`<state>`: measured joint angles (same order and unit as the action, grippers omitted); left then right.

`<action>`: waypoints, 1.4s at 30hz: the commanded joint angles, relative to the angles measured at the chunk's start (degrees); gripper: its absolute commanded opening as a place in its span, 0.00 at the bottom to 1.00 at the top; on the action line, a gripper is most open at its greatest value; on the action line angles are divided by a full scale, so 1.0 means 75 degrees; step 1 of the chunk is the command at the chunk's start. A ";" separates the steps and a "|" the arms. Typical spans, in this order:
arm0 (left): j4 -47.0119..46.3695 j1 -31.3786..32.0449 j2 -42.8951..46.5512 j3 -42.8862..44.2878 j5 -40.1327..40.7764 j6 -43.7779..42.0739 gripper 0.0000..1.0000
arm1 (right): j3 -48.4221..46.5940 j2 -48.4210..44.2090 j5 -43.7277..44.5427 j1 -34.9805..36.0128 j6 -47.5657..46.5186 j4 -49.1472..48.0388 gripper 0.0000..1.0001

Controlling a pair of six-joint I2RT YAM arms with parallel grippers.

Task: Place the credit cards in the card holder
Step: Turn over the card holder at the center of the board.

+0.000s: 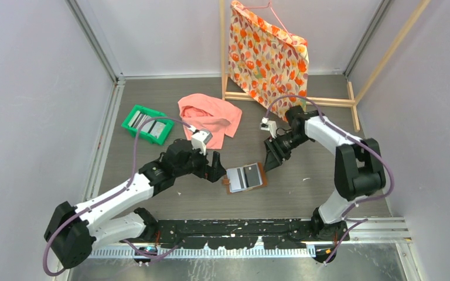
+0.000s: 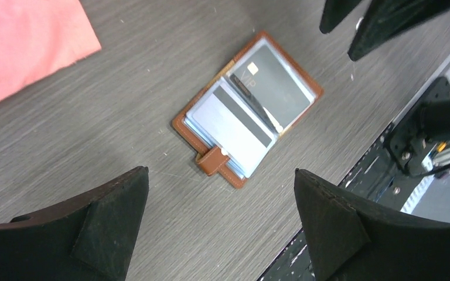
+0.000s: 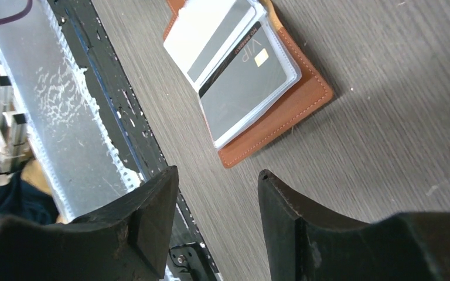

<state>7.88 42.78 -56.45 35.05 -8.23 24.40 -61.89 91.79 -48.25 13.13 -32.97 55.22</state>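
The card holder (image 3: 287, 114) lies open and flat on the bench, a dark card (image 2: 272, 88) and a pale striped one (image 2: 237, 126) already in its clear sleeves. The left pincer (image 1: 217, 168) hangs just beside its tab edge, spread wide and empty. The right pincer (image 1: 270, 161) hangs near the opposite edge, jaws apart, holding nothing. More credit cards (image 1: 152, 126) sit well away in a green tray (image 1: 130, 120). I'd guess they're light, stiff and slick: best pinched by a raised short edge while the soft holder is pinned down.

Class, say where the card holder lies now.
In the top view the card holder lies open on the table between the left gripper and the right gripper.
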 commanded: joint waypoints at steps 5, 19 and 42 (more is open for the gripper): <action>-0.0480 0.0634 -0.0571 -0.0045 -0.0443 -0.1248 0.92 | -0.0919 0.1909 0.0469 0.0492 0.0891 0.0428 0.58; -0.1270 0.1004 -0.0854 -0.0566 -0.0395 -0.2865 0.88 | -0.1160 0.2890 0.0265 0.0681 0.1565 0.0352 0.63; -0.2647 0.0636 -0.1661 -0.0889 -0.1807 -0.3180 0.74 | -0.1574 0.3117 0.0214 0.0407 0.1698 0.0552 0.01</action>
<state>-6.70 48.84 -68.05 28.38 -18.63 1.15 -71.31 116.14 -47.66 16.84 -19.33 58.30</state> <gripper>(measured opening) 0.752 0.033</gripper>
